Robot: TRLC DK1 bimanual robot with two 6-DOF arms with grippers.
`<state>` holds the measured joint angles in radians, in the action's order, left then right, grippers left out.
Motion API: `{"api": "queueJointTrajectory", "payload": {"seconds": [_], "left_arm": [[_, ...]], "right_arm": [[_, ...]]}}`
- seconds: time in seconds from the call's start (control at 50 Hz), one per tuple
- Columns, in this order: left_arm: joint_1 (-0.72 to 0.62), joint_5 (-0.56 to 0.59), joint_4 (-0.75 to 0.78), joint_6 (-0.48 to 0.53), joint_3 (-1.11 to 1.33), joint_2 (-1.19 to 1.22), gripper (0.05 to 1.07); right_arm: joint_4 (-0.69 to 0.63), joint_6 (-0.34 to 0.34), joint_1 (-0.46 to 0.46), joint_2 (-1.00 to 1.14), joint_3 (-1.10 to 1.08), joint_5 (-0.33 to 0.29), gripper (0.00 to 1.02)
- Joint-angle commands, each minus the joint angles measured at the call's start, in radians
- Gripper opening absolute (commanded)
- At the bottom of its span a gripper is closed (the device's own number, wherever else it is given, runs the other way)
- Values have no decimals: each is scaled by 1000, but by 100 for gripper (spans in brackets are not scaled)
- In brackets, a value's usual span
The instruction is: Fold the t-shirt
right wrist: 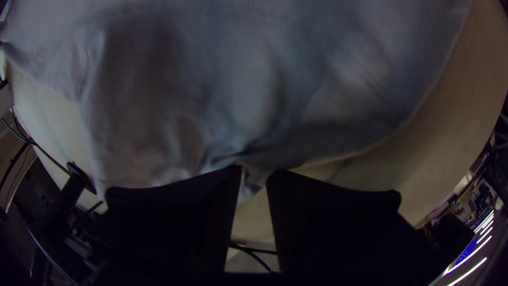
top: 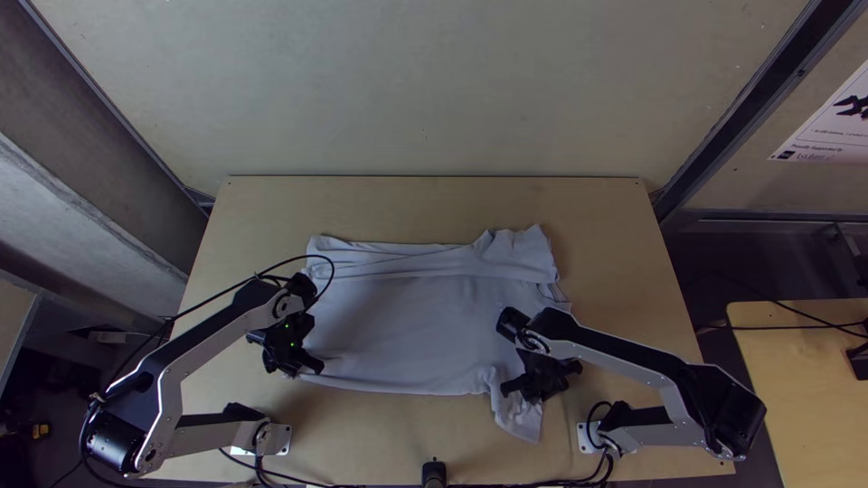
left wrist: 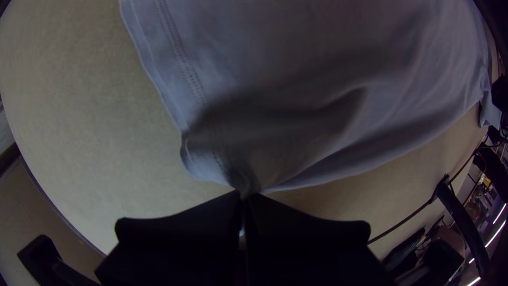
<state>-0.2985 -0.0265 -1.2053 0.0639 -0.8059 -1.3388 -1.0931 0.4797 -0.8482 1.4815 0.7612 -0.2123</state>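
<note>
Left gripper [top: 312,368] is down at the shirt's near left corner, its two fingers pressed together at the tips, and there's a pinch of cloth caught between them, right beside the stitched hem! Over to the right gripper [top: 540,390], low at the near right part of the shirt: a narrow gap between the fingers, gathered cloth nipped at the tips, creases running in towards them from both sides.

And the shirt [top: 407,316] itself? Between the two grippers and beyond them, lying broad and fairly flat through the middle, with a long creased band along its far side and rumples at the far right corner. A loose flap hangs out towards the near edge, just beside the right gripper.

Out to the arms: the left arm [top: 212,334] slopes up and inward from its bent elbow, wrist above the shirt's left side, gripper angled down. The right arm [top: 624,348] bends well outward at the elbow, then cuts back across to its own gripper, which points down too. Under it all, the pale table [top: 425,206].
</note>
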Motion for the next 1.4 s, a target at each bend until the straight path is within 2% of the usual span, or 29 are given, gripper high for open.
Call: {"api": "queueJointTrajectory", "payload": {"seconds": [0.0,0.16,0.48,0.64,0.8,0.94,1.2,1.38], "left_arm": [[22,5,-14,17,24,27,8],[78,30,-11,22,-18,46,8],[187,33,6,43,-145,52,8],[228,33,3,43,-194,44,8],[254,34,4,31,-246,33,8],[265,34,9,20,-309,9,8],[271,34,10,-21,-463,-74,8],[269,34,32,-24,-539,-151,8]], "right_arm": [[67,20,0,-9,10,60,3],[13,-1,37,-78,52,90,3],[-54,-93,233,-214,124,123,3],[-105,-156,317,-221,167,136,3],[-119,-184,383,-222,247,145,3],[-119,-217,416,-185,311,177,3],[-119,-296,538,-49,469,188,3],[-105,-314,583,69,572,194,3]]}}
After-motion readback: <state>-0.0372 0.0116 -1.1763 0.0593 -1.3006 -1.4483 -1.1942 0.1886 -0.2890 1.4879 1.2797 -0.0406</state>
